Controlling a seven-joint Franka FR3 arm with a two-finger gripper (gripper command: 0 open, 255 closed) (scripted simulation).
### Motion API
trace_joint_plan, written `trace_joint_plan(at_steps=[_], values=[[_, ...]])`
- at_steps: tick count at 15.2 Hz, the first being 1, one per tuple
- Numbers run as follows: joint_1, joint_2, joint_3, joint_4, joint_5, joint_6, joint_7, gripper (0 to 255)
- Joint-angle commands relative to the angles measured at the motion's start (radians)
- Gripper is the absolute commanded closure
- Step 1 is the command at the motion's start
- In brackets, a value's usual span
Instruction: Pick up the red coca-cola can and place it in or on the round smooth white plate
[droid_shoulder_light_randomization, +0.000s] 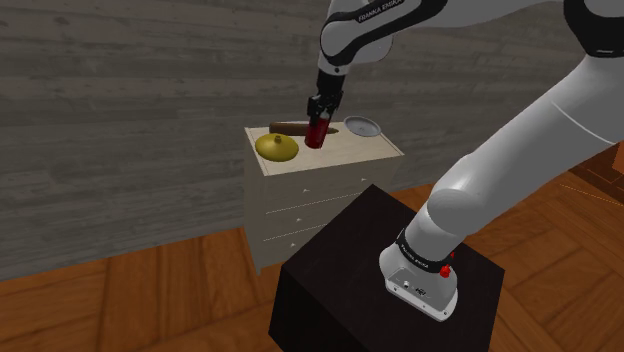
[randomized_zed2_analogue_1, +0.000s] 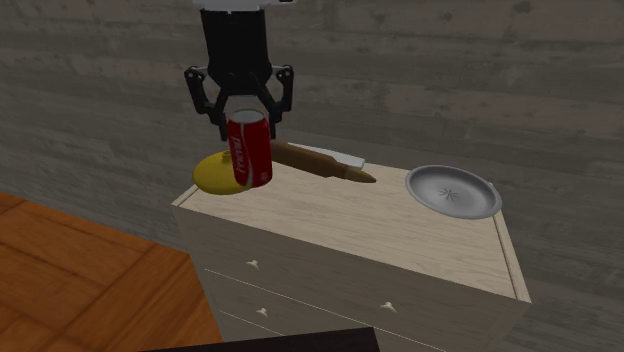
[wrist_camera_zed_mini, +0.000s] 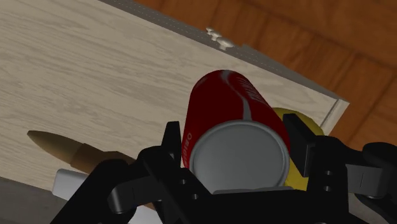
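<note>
The jaws are closed on a red cylindrical can (randomized_zed2_analogue_1: 249, 150) with white lettering. The two black fingers (wrist_camera_zed_mini: 170, 145) press on its sides just below the silver top, and the can hangs from them with a slight tilt. In the second exterior view its base sits about level with the near corner of the worktop; whether it touches the surface or hangs just clear cannot be told. Just behind the can in that view, partly hidden by it, lies a yellow domed lid (randomized_zed2_analogue_1: 213, 174); the shoulder view shows a small knob on its crown. A brown tapered wooden stick (randomized_zed2_analogue_1: 322, 163) lies on the worktop close behind the can, resting on a flat white piece (randomized_zed2_analogue_1: 347, 158). The round smooth plate (randomized_zed2_analogue_1: 452, 190), drawn pale grey with a raised rim, lies flat near the far corner of the worktop toward the second exterior view's right, well apart from the can. All of this rests on a pale wooden chest of drawers (randomized_zed2_analogue_1: 350, 235) with small white handles, set against a grey plank wall (randomized_zed2_analogue_1: 500, 80). The chest stands on a brown wooden floor (droid_shoulder_light_randomization: 120, 300), and in the shoulder view the white arm (droid_shoulder_light_randomization: 520, 150) reaches to it from the black box stand (droid_shoulder_light_randomization: 350, 270).
</note>
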Motion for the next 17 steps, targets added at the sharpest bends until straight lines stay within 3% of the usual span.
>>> trace_joint_plan(at_steps=[1, 8, 17], values=[[0.0, -0.016, 0.001, 0.014, -0.001, -0.03, 0.002, 255], [-0.064, 0.044, -0.095, 0.097, -0.018, -0.053, -0.149, 255], [-0.15, 0.198, -0.221, 0.295, 0.01, -0.099, -0.38, 255]])
